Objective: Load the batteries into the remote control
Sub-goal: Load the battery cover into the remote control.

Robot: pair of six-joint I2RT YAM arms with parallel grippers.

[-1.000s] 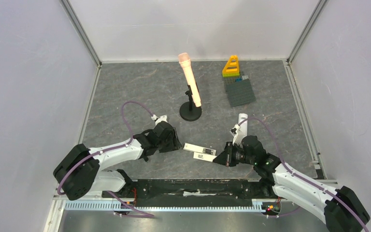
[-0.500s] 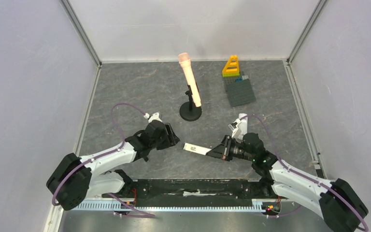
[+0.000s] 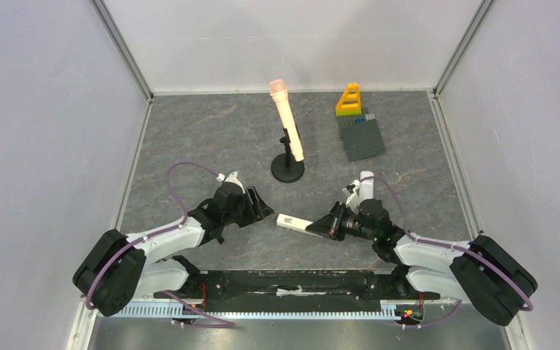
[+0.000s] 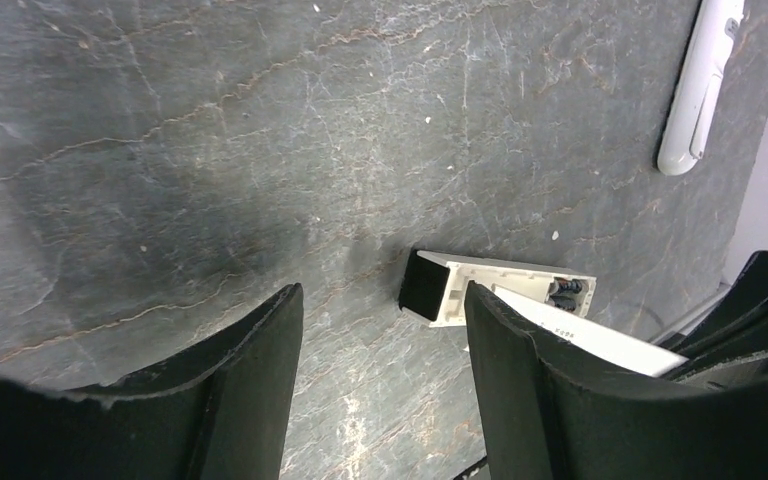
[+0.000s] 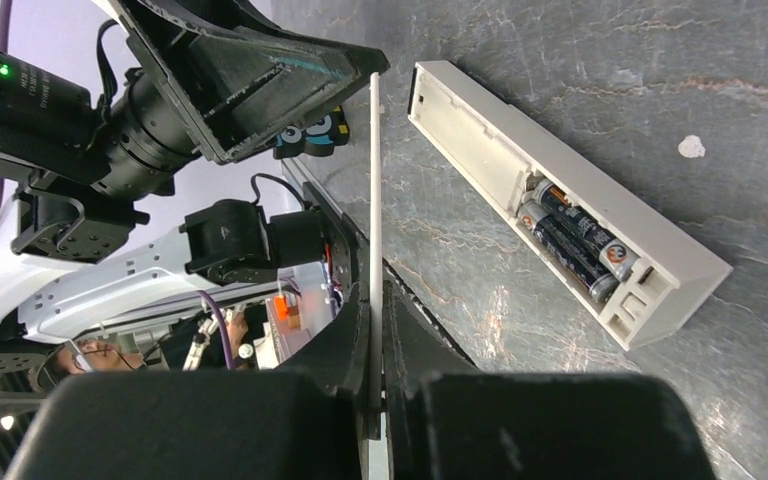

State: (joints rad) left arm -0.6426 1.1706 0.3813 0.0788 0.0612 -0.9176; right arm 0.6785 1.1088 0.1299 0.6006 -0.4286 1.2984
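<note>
- I'm pinching a thin white plastic cover (image 5: 375,170) in my right gripper (image 5: 375,310).
- My left gripper (image 4: 382,298) is hanging wide open by the white rectangular plastic remote (image 4: 510,275).

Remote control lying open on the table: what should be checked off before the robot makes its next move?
1. Batteries seated in the remote: ok, two lie side by side in the bay.
2. Thin white cover held by right gripper: ok, pinched edge-on.
3. Left gripper free: ok, open and empty.
4. Remote flat on the table: ok.
5. Battery polarity: cannot tell.
</note>
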